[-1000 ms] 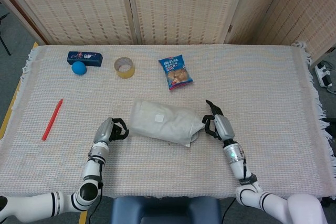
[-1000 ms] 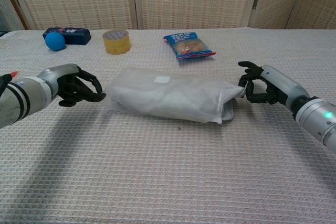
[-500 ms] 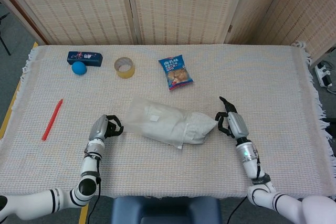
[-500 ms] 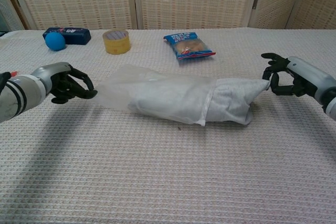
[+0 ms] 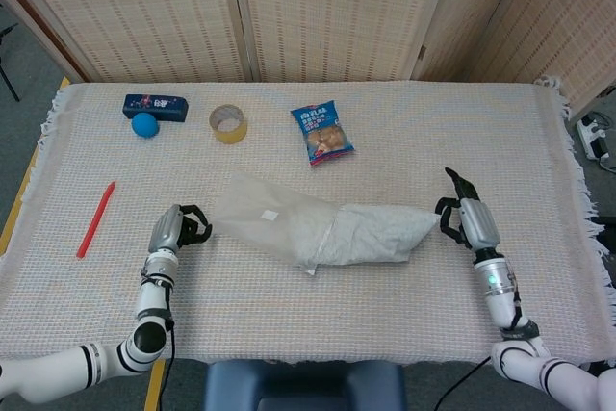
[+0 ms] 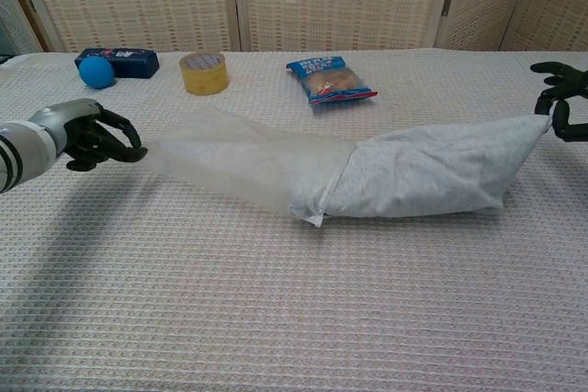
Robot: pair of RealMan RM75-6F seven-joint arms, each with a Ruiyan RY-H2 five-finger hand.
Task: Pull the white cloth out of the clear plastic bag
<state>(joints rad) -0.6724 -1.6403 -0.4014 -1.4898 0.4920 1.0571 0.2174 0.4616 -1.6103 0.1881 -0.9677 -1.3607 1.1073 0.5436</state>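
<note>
Both robot hands (image 5: 171,229) (image 5: 462,218) pinching bag (image 5: 260,219), cloth (image 5: 380,234).

The left hand (image 5: 171,229) has a silver-grey metal back and black fingers; the right hand (image 5: 467,218) matches. Each sits on a slim silver forearm jointed with black rings — the right forearm carries a small green light. Further back, the arms turn glossy white with black bands.

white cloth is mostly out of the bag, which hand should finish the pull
Right. The right hand already pinches the white cloth at its free end; the left hand anchors the clear plastic bag.
</note>
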